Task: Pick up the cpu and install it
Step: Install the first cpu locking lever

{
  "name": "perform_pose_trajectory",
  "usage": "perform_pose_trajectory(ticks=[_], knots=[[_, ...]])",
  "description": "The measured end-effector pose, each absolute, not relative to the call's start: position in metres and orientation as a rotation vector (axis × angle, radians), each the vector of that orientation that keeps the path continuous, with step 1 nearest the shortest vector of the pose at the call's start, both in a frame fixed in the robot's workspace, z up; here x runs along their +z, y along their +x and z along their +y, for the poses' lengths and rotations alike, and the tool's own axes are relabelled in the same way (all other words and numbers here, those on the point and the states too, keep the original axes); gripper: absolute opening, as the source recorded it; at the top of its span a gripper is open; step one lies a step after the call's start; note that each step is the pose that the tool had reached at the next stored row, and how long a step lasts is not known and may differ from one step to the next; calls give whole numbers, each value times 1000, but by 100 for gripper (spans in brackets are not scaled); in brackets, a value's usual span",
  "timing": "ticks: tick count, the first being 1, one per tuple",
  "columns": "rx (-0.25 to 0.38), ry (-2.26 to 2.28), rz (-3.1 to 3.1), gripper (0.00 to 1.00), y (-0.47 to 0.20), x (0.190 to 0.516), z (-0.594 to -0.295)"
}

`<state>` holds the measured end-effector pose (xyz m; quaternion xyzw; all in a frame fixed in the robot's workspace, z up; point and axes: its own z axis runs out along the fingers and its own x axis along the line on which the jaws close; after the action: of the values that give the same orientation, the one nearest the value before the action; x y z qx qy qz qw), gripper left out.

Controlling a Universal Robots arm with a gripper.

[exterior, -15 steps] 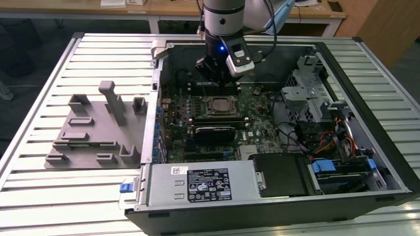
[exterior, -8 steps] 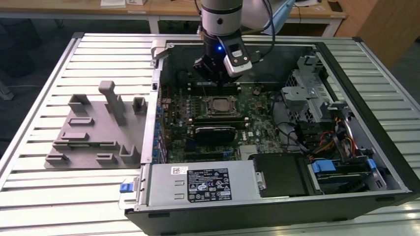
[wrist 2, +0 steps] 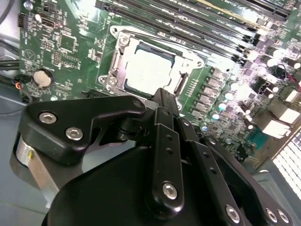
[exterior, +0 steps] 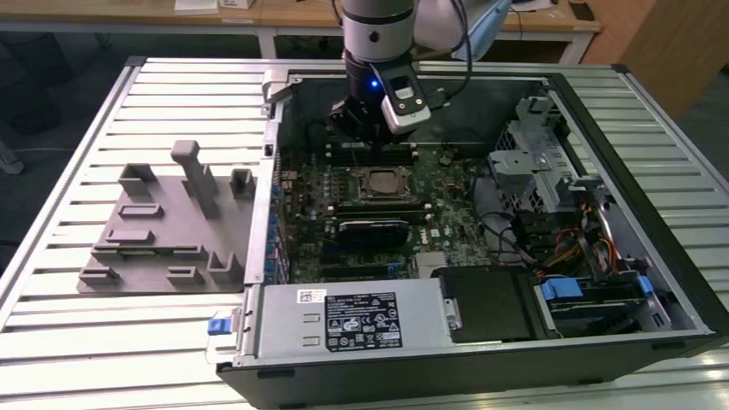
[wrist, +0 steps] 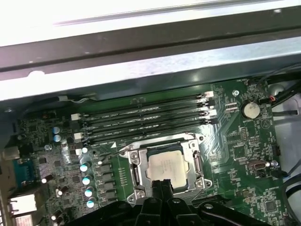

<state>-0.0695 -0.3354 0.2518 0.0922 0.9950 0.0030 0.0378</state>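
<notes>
The cpu (exterior: 381, 182) lies flat in its socket on the green motherboard inside the open computer case. Its silver top shows in both wrist views (wrist 2: 149, 71) (wrist: 165, 165), framed by the metal socket bracket (wrist: 133, 155). My gripper (exterior: 362, 128) hangs over the board just behind the socket, towards the memory slots. Its black fingers (wrist: 161, 188) are pressed together with nothing between them, and their tips (wrist 2: 164, 100) sit above the near edge of the socket, apart from the chip.
A grey plastic tray (exterior: 171, 222) with upright blocks lies on the slatted table at the exterior view's left. Memory slots (wrist: 146, 120) run beside the socket. The power supply (exterior: 347, 320), drive cage (exterior: 535, 162) and cables (exterior: 569, 248) crowd the case's front and right.
</notes>
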Motion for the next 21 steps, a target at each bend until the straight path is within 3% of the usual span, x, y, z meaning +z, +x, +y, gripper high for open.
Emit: perform_pose_trajectory(ticks=[21], knots=[[9, 283, 3053, 11, -109, 252, -335]])
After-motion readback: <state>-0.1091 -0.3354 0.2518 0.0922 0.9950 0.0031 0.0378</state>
